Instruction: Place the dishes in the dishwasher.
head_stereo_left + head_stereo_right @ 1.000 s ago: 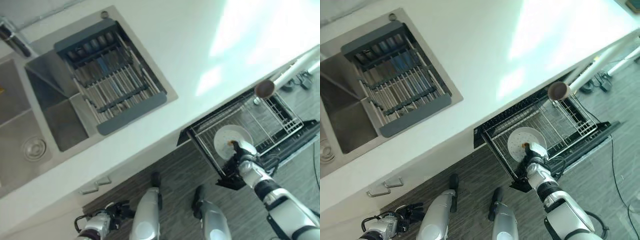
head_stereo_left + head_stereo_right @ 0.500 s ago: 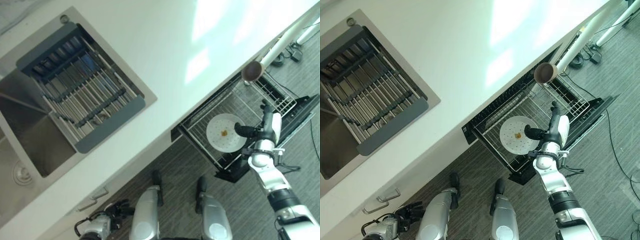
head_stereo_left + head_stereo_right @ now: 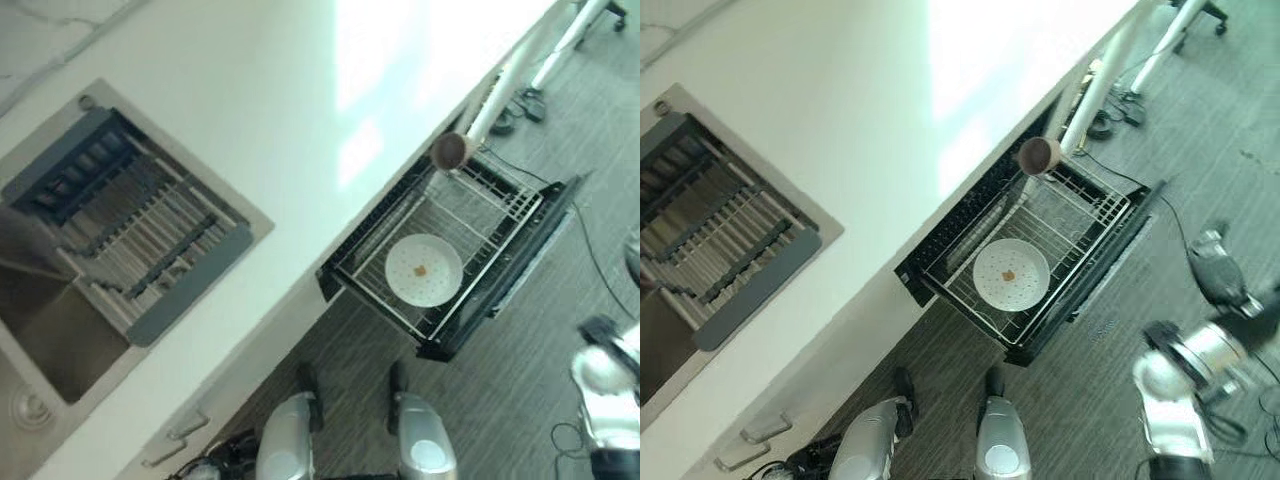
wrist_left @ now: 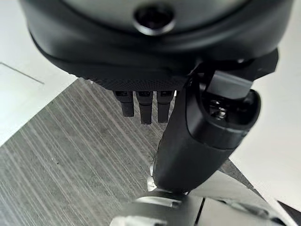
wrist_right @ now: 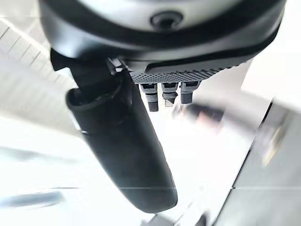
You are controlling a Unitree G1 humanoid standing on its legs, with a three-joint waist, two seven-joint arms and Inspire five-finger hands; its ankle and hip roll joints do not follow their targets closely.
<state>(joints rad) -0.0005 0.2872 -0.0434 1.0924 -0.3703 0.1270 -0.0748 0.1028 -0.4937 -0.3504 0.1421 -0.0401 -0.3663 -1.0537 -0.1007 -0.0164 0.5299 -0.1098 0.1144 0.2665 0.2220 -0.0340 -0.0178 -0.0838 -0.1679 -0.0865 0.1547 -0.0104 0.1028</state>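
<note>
Since the plate is lying flat in the pulled-out rack, that placing looks done; both hands, left and right, are holding nothing, the left hanging down, the right raised and swinging away, and the rack is waiting for closing.

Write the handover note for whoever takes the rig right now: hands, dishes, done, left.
Right robot hand: empty, fingers relaxed, away from the rack.
Left robot hand: empty, fingers straight, hanging over the floor.
White plate: lies flat in the pulled-out dishwasher rack, with a small brown speck at its middle.
Dish rack over the sink: no dishes visible in it.
Done: plate is in the rack.
Left: probably push the rack in and shut the dishwasher drawer, which is pulled out; no other dishes seen on the counter.
</note>
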